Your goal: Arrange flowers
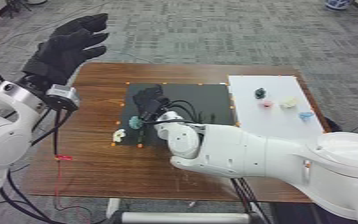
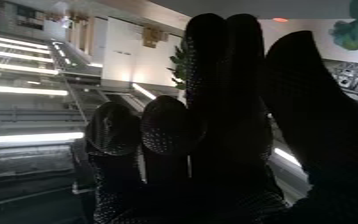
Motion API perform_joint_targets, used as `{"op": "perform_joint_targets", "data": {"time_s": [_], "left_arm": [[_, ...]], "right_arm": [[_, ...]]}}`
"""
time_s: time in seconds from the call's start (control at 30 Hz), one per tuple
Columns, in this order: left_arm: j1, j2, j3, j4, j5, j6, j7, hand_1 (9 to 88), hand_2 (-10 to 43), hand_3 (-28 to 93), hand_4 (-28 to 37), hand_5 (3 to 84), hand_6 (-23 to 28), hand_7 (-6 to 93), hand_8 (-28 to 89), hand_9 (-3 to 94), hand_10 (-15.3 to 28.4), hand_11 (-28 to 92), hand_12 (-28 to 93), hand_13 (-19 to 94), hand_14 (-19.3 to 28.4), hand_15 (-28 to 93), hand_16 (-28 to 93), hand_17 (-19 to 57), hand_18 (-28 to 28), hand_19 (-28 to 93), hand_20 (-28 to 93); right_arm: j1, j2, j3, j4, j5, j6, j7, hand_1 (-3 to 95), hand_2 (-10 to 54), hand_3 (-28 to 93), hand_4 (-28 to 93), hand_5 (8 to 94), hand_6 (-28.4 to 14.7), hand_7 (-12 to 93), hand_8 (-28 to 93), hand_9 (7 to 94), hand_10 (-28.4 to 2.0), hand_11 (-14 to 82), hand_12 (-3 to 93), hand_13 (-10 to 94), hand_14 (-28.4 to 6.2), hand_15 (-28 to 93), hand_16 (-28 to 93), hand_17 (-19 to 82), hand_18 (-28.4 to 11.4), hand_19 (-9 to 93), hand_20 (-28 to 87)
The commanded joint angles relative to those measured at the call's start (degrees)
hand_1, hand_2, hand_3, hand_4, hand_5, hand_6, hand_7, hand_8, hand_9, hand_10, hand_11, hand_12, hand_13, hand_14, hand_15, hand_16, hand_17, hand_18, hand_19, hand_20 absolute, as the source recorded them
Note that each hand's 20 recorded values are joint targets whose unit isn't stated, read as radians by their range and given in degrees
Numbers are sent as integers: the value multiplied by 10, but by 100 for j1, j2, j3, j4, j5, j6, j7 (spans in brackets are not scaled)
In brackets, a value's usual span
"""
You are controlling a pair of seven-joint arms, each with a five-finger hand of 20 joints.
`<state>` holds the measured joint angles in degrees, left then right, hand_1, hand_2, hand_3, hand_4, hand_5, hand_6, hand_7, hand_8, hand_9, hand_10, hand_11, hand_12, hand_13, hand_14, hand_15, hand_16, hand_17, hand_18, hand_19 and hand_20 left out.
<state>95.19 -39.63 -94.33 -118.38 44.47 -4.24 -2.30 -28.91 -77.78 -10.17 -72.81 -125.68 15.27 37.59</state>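
In the head view my right hand (image 1: 147, 96) is over the left part of the dark mat (image 1: 215, 92), its fingers relaxed. A teal flower (image 1: 135, 122) lies at the mat's left edge, close beside the right wrist, and a cream flower (image 1: 119, 135) is at the front left corner. My left hand (image 1: 55, 59) is raised beyond the table's left edge, fingers extended. In the right wrist view my right hand (image 2: 229, 145) has two fingers curled, the other two and the thumb extended, holding nothing visible. A teal flower (image 2: 357, 33) shows beyond the thumb, and green leaves (image 2: 177, 67) are partly hidden behind the fingers.
A white board (image 1: 278, 120) at the right carries a dark flower (image 1: 260, 93), a pink flower (image 1: 266, 103), a yellow flower (image 1: 288, 102) and a blue flower (image 1: 306, 115). Small orange marks edge the mat and board. My right arm crosses the brown table's (image 1: 95, 170) front right part.
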Motion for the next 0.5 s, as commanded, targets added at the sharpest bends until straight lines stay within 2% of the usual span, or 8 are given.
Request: {"op": "perform_joint_targets", "data": {"time_s": [0.03,0.1,0.17,0.27,0.33,0.37,0.4,0.5], "left_arm": [[36,-64,-55,-25,-12,-3,-33,250,-25,703,-251,225,7,184,-91,148,68,189,189,67,83,353,-23,-77,154,296,150],[85,-67,-98,-42,-9,21,-26,250,-25,703,-251,225,7,184,-91,148,70,193,189,67,85,357,-25,-82,158,306,150],[167,-76,-171,-71,-17,44,-29,250,-24,702,-249,225,9,183,-91,148,72,192,185,66,88,356,-27,-84,162,310,148],[265,-99,-264,-106,-7,43,3,253,-18,695,-247,224,12,177,-90,147,75,189,183,65,97,359,-28,-95,173,325,148],[346,-115,-340,-130,-15,57,-11,254,-14,689,-240,223,14,170,-86,148,80,184,179,66,104,360,-30,-101,179,338,145],[400,-104,-395,-156,-5,63,21,254,-11,686,-237,222,15,167,-85,147,81,182,178,65,109,360,-31,-103,182,341,143],[435,-112,-427,-160,-6,60,-17,256,-10,682,-235,221,16,166,-83,147,82,182,179,65,115,365,-29,-105,185,347,142],[568,-135,-536,-209,-12,98,-19,258,-6,675,-231,223,19,163,-80,150,87,184,183,67,121,374,-28,-107,190,356,138]], "right_arm": [[43,64,131,-95,-74,0,118,391,-95,786,-283,711,36,292,-28,765,-60,241,372,652,-73,822,377,370,-200,932,570],[-11,175,292,-262,3,82,-34,390,-95,793,-282,704,34,291,-27,758,-61,244,374,650,-74,822,377,369,-201,932,571],[-103,395,535,-523,263,264,-598,425,-95,819,-282,683,35,304,-39,771,-56,185,453,650,-74,823,379,370,-199,932,570],[-91,708,587,-928,227,511,-1002,454,-51,862,-269,610,48,273,-92,721,-69,266,568,652,-78,826,395,374,-198,932,572],[-389,997,1086,-1227,369,230,-1785,458,-20,880,-272,571,52,245,-133,683,-79,327,604,652,-79,821,421,375,-198,932,577],[-277,1092,949,-1347,559,375,-1831,459,-3,888,-276,544,53,232,-147,658,-87,365,623,651,-79,819,440,373,-197,932,579],[-691,1196,1529,-1464,363,-101,-2296,453,19,896,-275,521,54,224,-151,645,-91,384,640,643,-81,820,452,367,-195,931,579],[-875,1416,1754,-1705,258,-432,-2683,427,89,895,-278,529,61,208,-144,589,-109,457,705,598,-98,820,497,335,-192,916,588]]}}
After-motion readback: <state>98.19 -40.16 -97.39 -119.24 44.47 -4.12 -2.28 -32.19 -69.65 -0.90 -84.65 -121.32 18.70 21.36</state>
